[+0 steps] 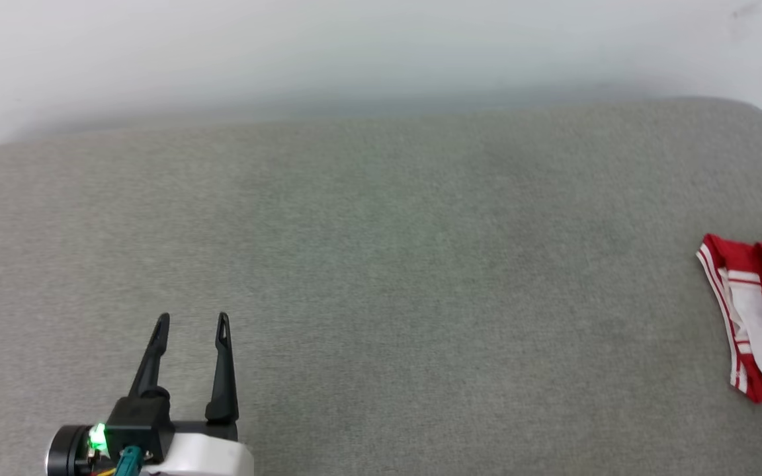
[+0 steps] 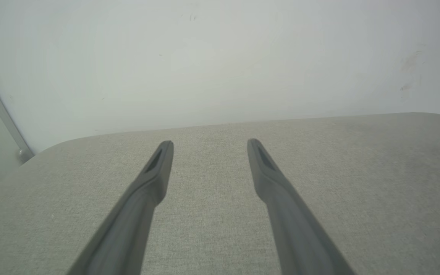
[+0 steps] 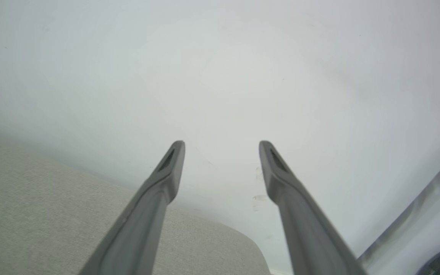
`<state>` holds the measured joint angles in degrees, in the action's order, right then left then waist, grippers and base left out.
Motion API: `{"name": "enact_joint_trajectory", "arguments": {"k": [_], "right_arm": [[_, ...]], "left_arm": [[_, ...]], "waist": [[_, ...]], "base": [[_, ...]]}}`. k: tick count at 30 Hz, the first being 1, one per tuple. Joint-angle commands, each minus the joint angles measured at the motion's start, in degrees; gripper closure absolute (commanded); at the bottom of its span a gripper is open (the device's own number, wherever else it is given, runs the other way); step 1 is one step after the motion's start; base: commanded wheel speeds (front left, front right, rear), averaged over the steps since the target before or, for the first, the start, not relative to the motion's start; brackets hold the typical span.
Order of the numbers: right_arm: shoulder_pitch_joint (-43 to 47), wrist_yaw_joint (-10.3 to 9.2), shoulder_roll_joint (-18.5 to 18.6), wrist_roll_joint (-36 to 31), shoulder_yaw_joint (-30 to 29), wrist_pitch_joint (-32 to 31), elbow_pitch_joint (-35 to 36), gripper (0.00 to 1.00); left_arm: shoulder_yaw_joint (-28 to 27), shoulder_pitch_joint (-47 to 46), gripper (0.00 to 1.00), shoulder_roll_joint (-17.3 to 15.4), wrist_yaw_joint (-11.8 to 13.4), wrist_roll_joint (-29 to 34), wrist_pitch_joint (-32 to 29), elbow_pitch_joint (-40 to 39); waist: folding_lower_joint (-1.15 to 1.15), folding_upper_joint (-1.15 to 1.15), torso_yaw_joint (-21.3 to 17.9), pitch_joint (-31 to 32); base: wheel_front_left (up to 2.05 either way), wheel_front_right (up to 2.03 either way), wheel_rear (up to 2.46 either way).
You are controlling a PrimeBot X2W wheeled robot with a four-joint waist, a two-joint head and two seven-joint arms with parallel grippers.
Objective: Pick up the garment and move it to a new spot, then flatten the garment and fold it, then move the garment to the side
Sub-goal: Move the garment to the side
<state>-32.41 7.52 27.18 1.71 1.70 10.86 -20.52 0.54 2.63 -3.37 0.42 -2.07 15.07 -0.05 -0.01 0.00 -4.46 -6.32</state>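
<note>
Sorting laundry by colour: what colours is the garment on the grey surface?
Red and white fabric garment, striped trim; best in head view.

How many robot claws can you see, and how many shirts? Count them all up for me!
Grippers: 2, the left gripper and the right gripper, both open and holding nothing.
Garment: 1, the red and white garment, lying folded on the grey surface.
Total: 3
</note>
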Motion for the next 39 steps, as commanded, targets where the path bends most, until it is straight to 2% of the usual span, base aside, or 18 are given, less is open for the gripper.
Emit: {"name": "enact_joint_trajectory", "arguments": {"k": [1,10,16,28,39], "right_arm": [[1.8,-0.08,-1.4,-0.2,0.0,0.9,1.0,0.00],[14.8,-0.07,-13.1,-0.7,0.8,4.1,9.3,0.00],[22.6,-0.07,-17.7,0.9,-0.9,4.3,10.3,0.00],[36.0,-0.07,-23.2,2.7,-6.1,4.3,16.7,0.00],[43.5,-0.06,-24.5,6.0,-8.3,4.3,22.6,0.00]], "left_arm": [[0.1,0.9,0.00,0.1,0.0,0.0,0.1,0.2],[0.9,3.3,0.00,0.3,0.3,-0.2,0.1,1.0],[1.6,4.0,0.00,0.4,0.4,-0.6,0.1,1.5],[1.7,5.4,0.00,0.5,-0.3,-1.6,0.1,2.0],[1.9,6.3,0.00,0.5,-0.8,-2.1,0.1,2.8]], "waist": [[0.01,0.00,2.0,2.1],[0.01,0.00,4.8,5.9],[0.01,0.00,5.7,6.8],[0.01,0.00,5.4,7.9],[0.01,0.00,5.4,8.6]], "base": [[0.00,0.00,0.00],[0.00,0.00,0.00],[0.00,0.00,0.00],[0.00,0.00,0.00],[0.00,0.00,0.00]]}}
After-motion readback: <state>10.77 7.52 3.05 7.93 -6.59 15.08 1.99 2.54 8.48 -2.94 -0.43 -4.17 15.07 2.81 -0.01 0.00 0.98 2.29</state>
